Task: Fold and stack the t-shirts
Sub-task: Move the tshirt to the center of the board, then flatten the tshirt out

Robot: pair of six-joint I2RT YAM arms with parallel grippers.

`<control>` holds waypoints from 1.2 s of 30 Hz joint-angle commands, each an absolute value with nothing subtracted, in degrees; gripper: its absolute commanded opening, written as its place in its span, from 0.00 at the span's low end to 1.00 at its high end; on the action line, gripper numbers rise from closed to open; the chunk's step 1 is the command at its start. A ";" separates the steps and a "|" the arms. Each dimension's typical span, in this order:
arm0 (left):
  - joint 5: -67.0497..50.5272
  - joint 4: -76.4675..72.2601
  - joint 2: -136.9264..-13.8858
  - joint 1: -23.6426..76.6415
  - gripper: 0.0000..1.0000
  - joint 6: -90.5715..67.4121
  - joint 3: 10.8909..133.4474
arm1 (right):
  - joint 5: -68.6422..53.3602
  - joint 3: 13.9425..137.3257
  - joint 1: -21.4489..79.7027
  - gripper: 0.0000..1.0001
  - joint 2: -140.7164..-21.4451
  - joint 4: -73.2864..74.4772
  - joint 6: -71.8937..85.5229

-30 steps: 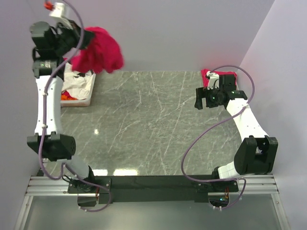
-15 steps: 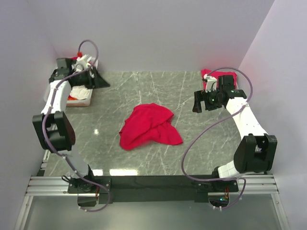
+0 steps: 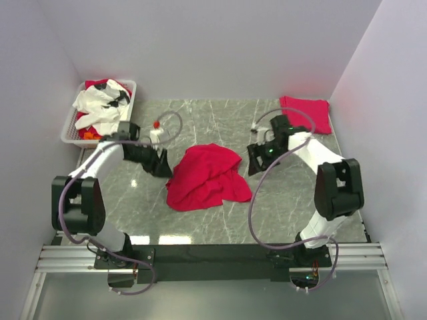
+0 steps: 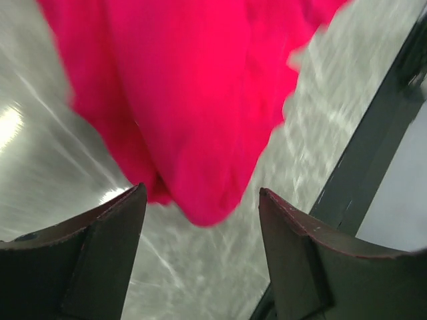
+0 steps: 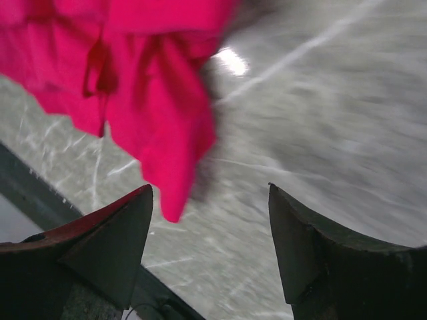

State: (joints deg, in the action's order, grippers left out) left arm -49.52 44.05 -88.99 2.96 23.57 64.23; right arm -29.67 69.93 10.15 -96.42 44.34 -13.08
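A crumpled red t-shirt (image 3: 205, 177) lies in a heap on the middle of the marble table. A folded red t-shirt (image 3: 305, 112) lies flat at the back right corner. My left gripper (image 3: 162, 168) hangs open just left of the heap; in the left wrist view the cloth (image 4: 193, 100) fills the space ahead of the gripper (image 4: 203, 200), with nothing between the fingers. My right gripper (image 3: 253, 162) stands open just right of the heap. In the right wrist view a cloth edge (image 5: 147, 113) hangs ahead of the gripper (image 5: 210, 197), apart from its fingers.
A white slotted basket (image 3: 73, 127) at the back left holds white and red cloth (image 3: 100, 107). Grey walls close in the back and both sides. The black base rail (image 3: 213, 253) runs along the table's near edge.
The left gripper let go of the red t-shirt, which dropped onto the table's middle. Both arms then swung inward and down to either side of the heap.
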 commanded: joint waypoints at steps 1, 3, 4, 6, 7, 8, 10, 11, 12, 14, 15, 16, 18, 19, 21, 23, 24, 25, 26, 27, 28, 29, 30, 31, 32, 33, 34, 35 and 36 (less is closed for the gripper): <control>-43.61 38.60 -85.79 5.27 0.74 25.32 57.32 | -32.43 68.12 14.58 0.77 -98.69 45.18 -12.31; -39.13 33.69 -84.21 7.02 0.76 21.98 52.75 | -32.17 68.55 15.99 0.78 -101.33 44.83 -11.78; -37.55 32.79 -84.20 7.73 0.76 21.45 51.69 | -32.34 68.99 16.34 0.78 -102.29 44.82 -11.69; -33.08 31.65 -85.42 10.19 0.77 20.66 50.45 | -33.31 70.22 16.70 0.78 -105.37 45.17 -11.43; -31.92 30.60 -86.21 10.72 0.77 19.96 50.36 | -33.57 70.57 16.96 0.77 -106.51 45.44 -11.51; -30.86 30.33 -87.09 11.51 0.76 19.08 50.71 | -34.01 71.45 17.05 0.75 -108.61 45.87 -11.69; -30.32 31.19 -90.17 12.13 0.73 18.98 52.46 | -35.24 72.59 17.58 0.68 -110.90 47.02 -12.22; -30.06 31.38 -91.05 12.30 0.71 18.98 53.08 | -35.68 72.86 17.58 0.63 -111.44 47.37 -12.39; -29.71 31.38 -92.36 12.39 0.64 18.98 53.52 | -36.38 73.30 17.58 0.43 -111.71 48.16 -12.83; -29.71 32.51 -93.51 12.31 0.48 18.72 55.62 | -36.21 74.35 17.40 0.23 -111.45 48.78 -13.27; -30.23 33.39 -94.39 12.04 0.30 18.72 56.77 | -35.78 74.79 16.97 0.01 -111.01 49.65 -13.45; -32.15 34.27 -94.57 11.43 0.22 18.72 57.91 | -35.51 74.97 15.83 0.00 -110.31 50.09 -13.62; -34.62 37.77 -95.79 7.31 0.04 19.16 62.65 | -35.42 75.23 13.81 0.00 -107.33 51.15 -13.97; -35.24 39.01 -96.58 5.64 0.02 19.68 64.58 | -34.98 75.23 12.41 0.00 -106.27 51.50 -14.50; -35.25 41.74 -98.86 0.90 0.01 21.35 69.68 | -34.11 75.06 8.80 0.00 -103.63 53.17 -15.99; -34.11 42.01 -100.71 -3.57 0.01 21.80 73.45 | -32.09 74.80 6.34 0.00 -102.66 54.31 -17.05; -33.49 42.79 -103.42 -4.56 0.01 21.80 74.96 | -31.38 74.45 5.89 0.00 -102.40 54.84 -18.01; -33.14 43.32 -105.01 -5.44 0.01 21.71 76.62 | -30.77 74.18 5.89 0.00 -102.39 55.02 -18.28; -33.57 44.03 -107.90 -6.67 0.01 21.45 79.77 | -29.54 73.48 5.80 0.00 -102.39 54.85 -18.46; -34.01 45.08 -109.06 -6.94 0.02 21.45 81.11 | -29.44 73.22 5.89 0.00 -102.48 54.67 -18.46; -34.45 46.57 -109.77 -7.03 0.10 21.71 82.25 | -29.70 72.95 5.89 0.00 -102.48 54.58 -18.37; -35.32 47.28 -110.04 -6.77 0.20 22.32 83.48 | -30.58 72.78 5.89 0.00 -102.65 54.67 -18.28; -37.07 47.37 -109.26 -6.68 0.34 22.41 83.50 | -30.76 72.60 5.98 0.00 -102.57 54.67 -18.28; -37.87 46.85 -108.38 -6.77 0.39 22.50 82.54 | -30.85 72.34 5.89 0.00 -102.48 54.67 -18.28; -38.14 46.32 -107.06 -6.33 0.43 22.59 81.57 | -30.68 71.72 5.98 0.00 -101.87 54.58 -18.37; -38.41 45.97 -104.01 -5.89 0.49 23.11 80.52 | -30.41 71.46 5.89 0.00 -101.52 54.41 -18.46; -38.41 45.62 -102.15 -5.28 0.50 23.64 79.29 | -30.24 71.11 5.89 0.00 -101.17 54.23 -18.46; -38.32 44.92 -98.21 -3.53 0.52 24.86 76.23 | -30.23 70.76 5.89 0.00 -100.55 54.32 -18.46; -38.32 44.30 -96.17 -2.38 0.52 25.31 74.37 | -30.32 70.58 5.89 0.00 -100.37 54.40 -18.54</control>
State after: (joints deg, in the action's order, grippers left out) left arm -35.18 43.79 -106.28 -5.89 22.02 77.87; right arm -31.20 71.24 5.91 -103.94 52.77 -17.41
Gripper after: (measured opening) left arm 0.512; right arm 0.012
